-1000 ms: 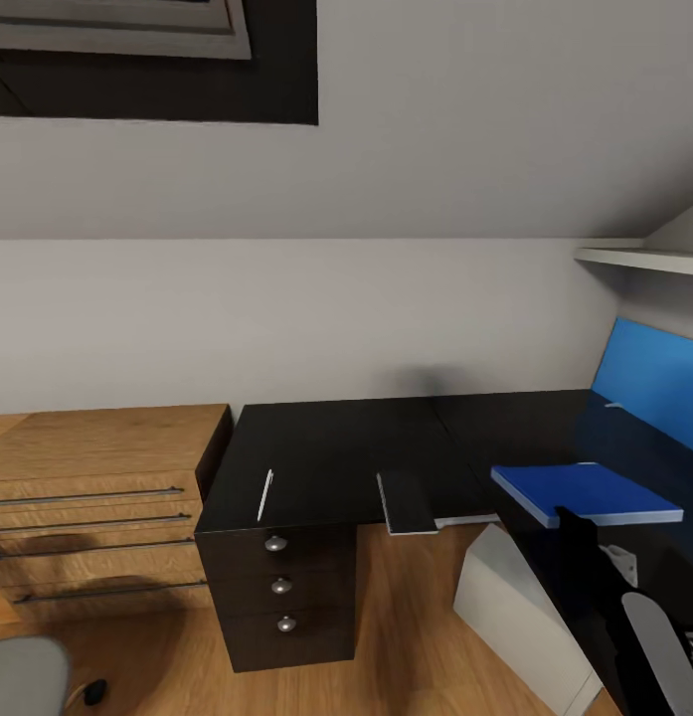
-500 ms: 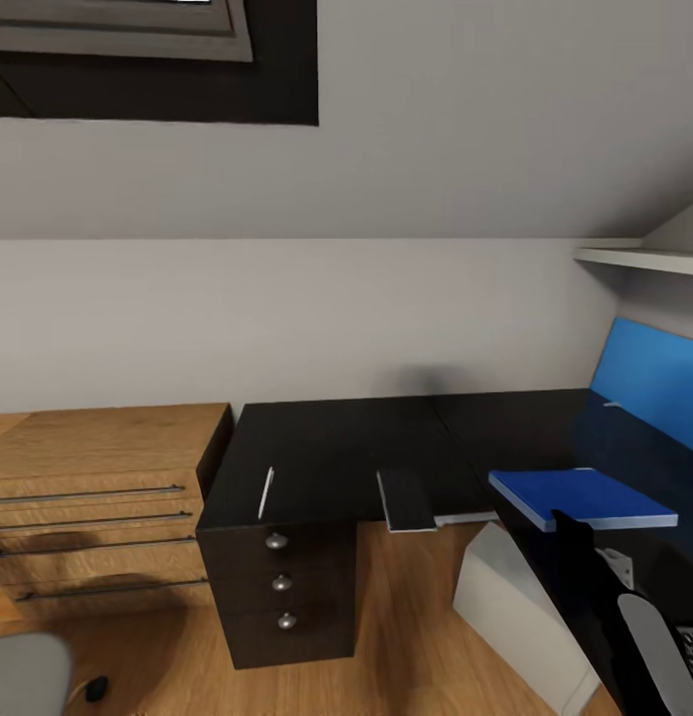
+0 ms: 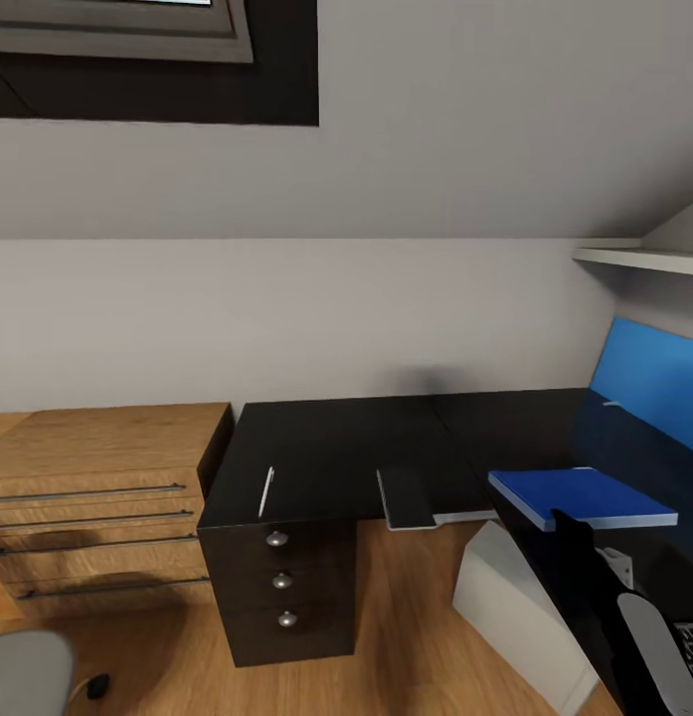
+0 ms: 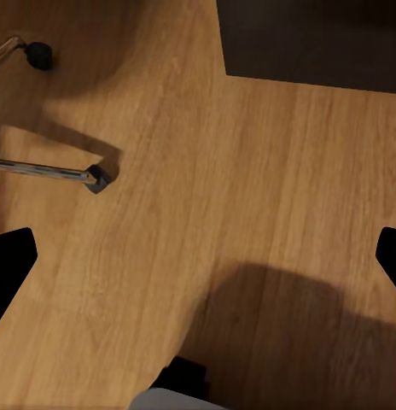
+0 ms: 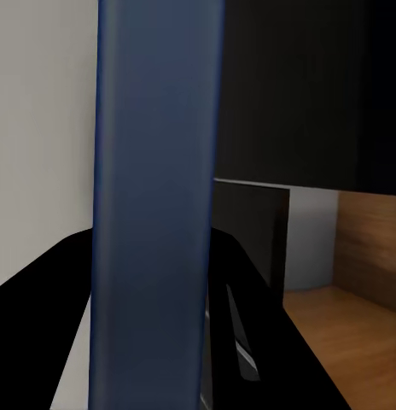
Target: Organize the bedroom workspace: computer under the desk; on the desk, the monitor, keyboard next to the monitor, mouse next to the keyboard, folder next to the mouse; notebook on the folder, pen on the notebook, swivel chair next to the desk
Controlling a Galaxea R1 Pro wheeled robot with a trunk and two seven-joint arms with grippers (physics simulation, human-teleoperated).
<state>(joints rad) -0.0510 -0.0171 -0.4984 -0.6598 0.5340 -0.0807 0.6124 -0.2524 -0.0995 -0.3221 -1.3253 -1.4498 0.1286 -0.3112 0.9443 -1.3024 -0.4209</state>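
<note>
The black-topped desk [image 3: 336,443] runs along the wall and turns toward me at the right. A thin white pen [image 3: 265,492] lies above the drawers. The flat grey notebook [image 3: 406,500] overhangs the desk's front edge. The blue folder [image 3: 580,494] hovers level over the desk's right wing with my right gripper [image 3: 573,529] shut on its near edge. In the right wrist view the folder [image 5: 151,171] is a blue strip between black fingers [image 5: 249,290]. The swivel chair's grey seat [image 3: 23,671] is at the lower left. My left gripper [image 4: 198,260] hangs open over the floor near the chair's chrome leg [image 4: 44,169].
A low wooden shelf unit [image 3: 97,497] stands left of the desk. A blue upright panel [image 3: 649,383] rises at the desk's far right under a white wall shelf [image 3: 639,259]. A light grey-white block [image 3: 510,602] sits under the desk. Drawers with round knobs [image 3: 281,582] face me.
The folder and my right gripper have edged slightly to the left. The whole head view has shifted a little.
</note>
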